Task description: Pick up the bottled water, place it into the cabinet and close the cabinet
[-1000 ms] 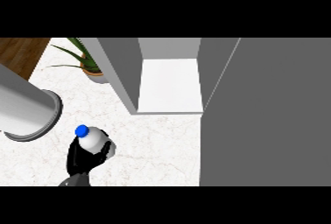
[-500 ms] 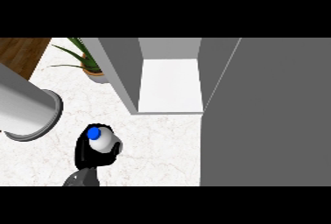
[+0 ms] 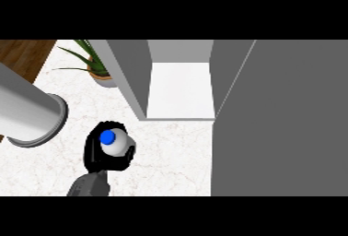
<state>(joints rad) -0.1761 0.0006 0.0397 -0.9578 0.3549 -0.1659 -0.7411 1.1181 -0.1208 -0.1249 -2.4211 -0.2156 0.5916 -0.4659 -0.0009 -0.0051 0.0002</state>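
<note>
A steep downward view onto a white marbled counter (image 3: 176, 156). Low and left of centre, the robot's left hand (image 3: 92, 150), black, is curled round the bottled water (image 3: 117, 144). The fingers wrap the bottle's pale body and hide most of it. The bottle's blue cap (image 3: 107, 136) faces up toward the viewer. The hand's grey forearm (image 3: 88, 185) comes in from the lower edge.

The bottle is outside the cabinet (image 3: 129, 73), nearer the viewer than its opening and to the left of it. It cannot be told whether the bottle stands on the counter or is held above it.

The cabinet stands open at the top centre. Its grey side walls frame a white inner floor (image 3: 180, 87). The cabinet door (image 3: 282, 120), a broad dark grey panel, fills the right side of the view.

At the left edge, very close to the viewer, a thick grey cylinder (image 3: 24, 113) with a flat round end crosses the frame. Behind it, at the top left, a potted plant (image 3: 95, 69) with long green leaves stands on the counter just beside the cabinet's left wall. A strip of brown wooden floor (image 3: 20, 55) shows in the top left corner.
</note>
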